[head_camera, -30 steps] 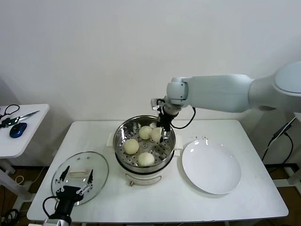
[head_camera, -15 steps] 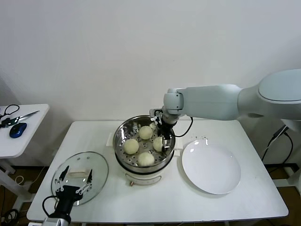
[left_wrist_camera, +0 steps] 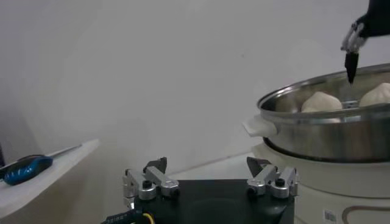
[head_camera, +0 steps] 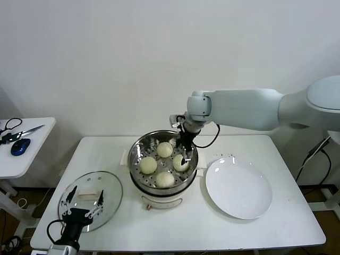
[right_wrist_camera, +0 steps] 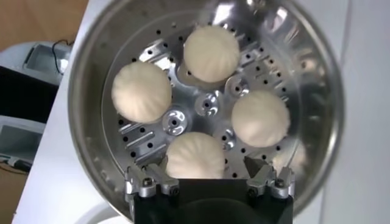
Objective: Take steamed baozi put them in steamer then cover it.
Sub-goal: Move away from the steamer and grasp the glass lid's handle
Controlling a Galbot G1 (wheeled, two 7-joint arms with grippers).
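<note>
all four buns (right_wrist_camera: 196, 155) sit in the pot (head_camera: 137, 154) under the right hand (head_camera: 184, 152), open and empty. the left hand (head_camera: 84, 204) (open, empty) waits by the lid (head_camera: 109, 187) to cover it.

Four baozi (head_camera: 165, 149) in the steamer (head_camera: 163, 183), cover (head_camera: 90, 199) at left, plate (head_camera: 238, 188) at right.

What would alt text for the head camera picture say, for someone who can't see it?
Four baozi sit in a steel steamer on a white table, with the right gripper open just above them. The glass cover lies at the table's left, an empty white plate at right.
</note>
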